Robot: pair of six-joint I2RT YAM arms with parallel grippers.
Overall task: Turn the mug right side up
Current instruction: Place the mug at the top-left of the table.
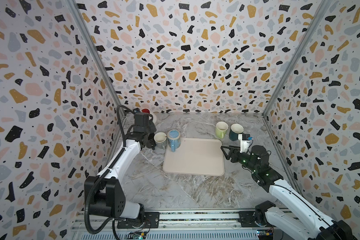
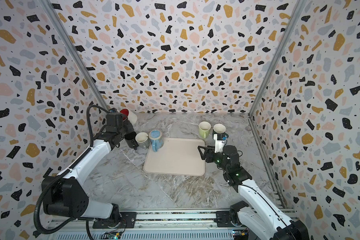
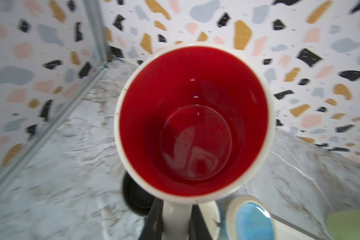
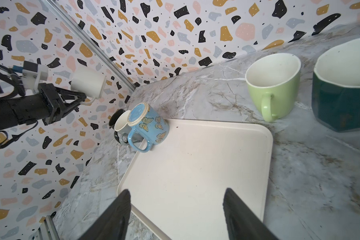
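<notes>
A white mug with a red inside (image 3: pixel 193 120) hangs in the air at the back left corner, and my left gripper (image 3: pixel 176 209) is shut on its handle. Its red mouth (image 2: pixel 125 113) shows in a top view, tilted up and toward the wrist. The right wrist view shows its white wall (image 4: pixel 87 83) above the table. A blue butterfly mug (image 1: pixel 173 138) stands base-up on the back left corner of the cream tray (image 1: pixel 193 162). My right gripper (image 1: pixel 224 152) is open and empty at the tray's right edge, with its fingers (image 4: pixel 116 214) over the tray.
A grey mug (image 1: pixel 160 140) and a black mug (image 2: pixel 131 139) stand upright just left of the blue one. A light green mug (image 1: pixel 221 129) and a dark green mug (image 1: pixel 235 131) stand upright at the back right. Patterned walls close in three sides.
</notes>
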